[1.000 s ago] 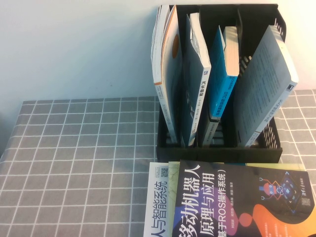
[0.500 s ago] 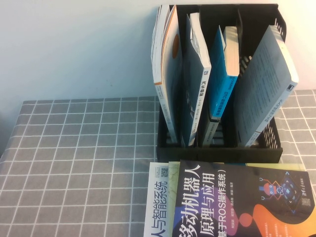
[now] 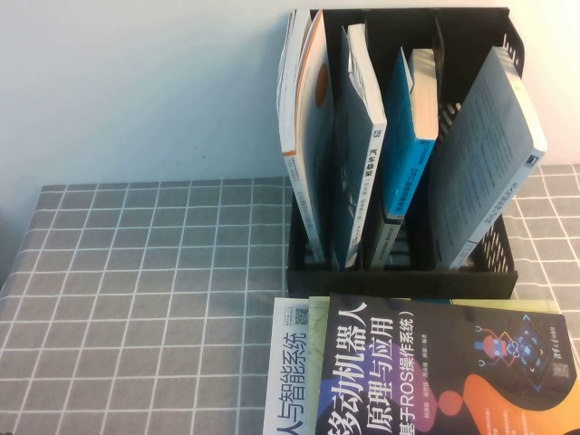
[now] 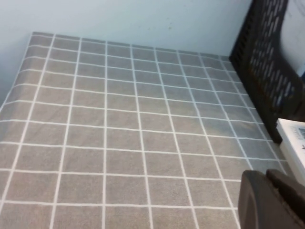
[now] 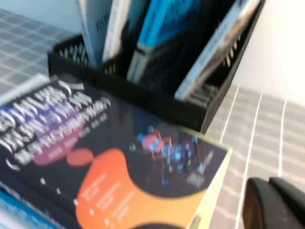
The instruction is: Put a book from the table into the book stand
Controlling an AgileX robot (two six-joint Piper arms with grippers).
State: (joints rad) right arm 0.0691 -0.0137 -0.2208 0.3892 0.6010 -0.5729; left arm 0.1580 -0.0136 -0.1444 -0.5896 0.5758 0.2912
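The black book stand (image 3: 408, 276) stands at the back right of the grey grid table (image 3: 136, 290) and holds several upright books. A thin white-edged book (image 3: 292, 100) leans in its leftmost slot; its cover is hidden, so I cannot tell whether it is the white book with the black title. A white cover with a dark title shows on the table. My left gripper (image 4: 267, 175) is shut and empty, low over the cloth to the left of the stand (image 4: 267, 62). My right gripper (image 5: 269, 183) is shut and empty, over the cloth beside the stacked books. Neither gripper shows in the high view.
A dark book with an orange-and-blue graphic (image 3: 435, 372) lies on a stack in front of the stand, over a white book with blue lettering (image 3: 288, 372). The dark book also shows in the right wrist view (image 5: 119, 162). A pale wall stands behind.
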